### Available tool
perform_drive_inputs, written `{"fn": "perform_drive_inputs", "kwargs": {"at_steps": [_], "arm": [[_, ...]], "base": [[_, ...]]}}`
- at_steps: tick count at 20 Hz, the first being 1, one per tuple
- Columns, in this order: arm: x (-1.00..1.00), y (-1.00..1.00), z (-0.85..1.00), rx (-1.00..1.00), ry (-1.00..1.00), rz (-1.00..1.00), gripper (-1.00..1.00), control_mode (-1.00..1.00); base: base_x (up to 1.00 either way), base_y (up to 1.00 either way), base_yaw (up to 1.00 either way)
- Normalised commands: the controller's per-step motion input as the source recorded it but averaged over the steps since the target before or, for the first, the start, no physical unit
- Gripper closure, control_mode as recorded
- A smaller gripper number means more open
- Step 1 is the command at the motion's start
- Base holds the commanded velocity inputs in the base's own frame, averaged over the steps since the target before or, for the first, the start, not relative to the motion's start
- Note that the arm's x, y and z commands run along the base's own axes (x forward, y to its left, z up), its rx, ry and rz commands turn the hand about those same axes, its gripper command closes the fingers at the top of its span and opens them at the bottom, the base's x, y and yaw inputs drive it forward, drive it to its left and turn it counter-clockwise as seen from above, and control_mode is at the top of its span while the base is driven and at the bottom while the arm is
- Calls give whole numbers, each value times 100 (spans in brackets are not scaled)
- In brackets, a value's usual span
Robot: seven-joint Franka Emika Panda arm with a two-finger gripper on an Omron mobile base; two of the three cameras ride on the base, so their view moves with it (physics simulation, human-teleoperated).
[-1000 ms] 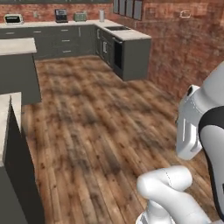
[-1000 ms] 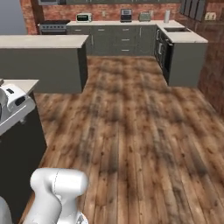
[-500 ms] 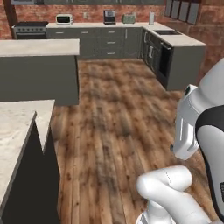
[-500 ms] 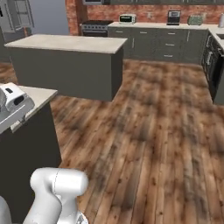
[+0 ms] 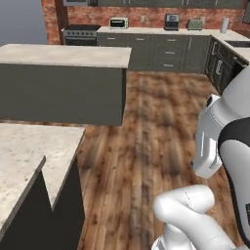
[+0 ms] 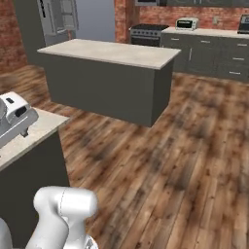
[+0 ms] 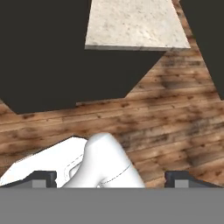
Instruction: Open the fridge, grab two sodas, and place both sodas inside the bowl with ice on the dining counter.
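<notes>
Fridge (image 6: 57, 22): tall grey unit at the far left end of the kitchen in the right base view, against a red brick wall; its upper door stands open, showing the shelves on its inside, finer detail too small to tell. It stands well apart from the robot, behind the island.

Island (image 6: 109, 78): beige speckled stone top on a dark grey base, between the fridge and the near floor; seen also in the left base view (image 5: 63, 80).

Near table (image 5: 29, 161): the same pale speckled top over a dark base, at the lower left of the left base view, its corner close beside the arm.

Back wall run: dark grey cabinets under a pale top, carrying a toaster oven (image 5: 118, 22), with a black range (image 6: 146, 34) beside it, all below red brick.

Floor (image 6: 185, 146): dark, streaked wooden planks.

Gripper (image 7: 111, 177): two small dark fingertips (image 7: 43, 177) at the bottom of the hand view; jaws spread wide, nothing between them, pointing down over floor and a stone-topped corner.
</notes>
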Motion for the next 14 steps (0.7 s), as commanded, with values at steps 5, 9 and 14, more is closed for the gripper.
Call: {"fn": "perform_drive_inputs", "kwargs": {"at_steps": [5,9,14], "arm": [[0,0,0,0,0,0,-100,100],[0,0,0,0,0,0,-100,100],[0,0,0,0,0,0,-100,100]], "base": [[98,-59,32],[100,-63,30],[100,-62,28]]}}
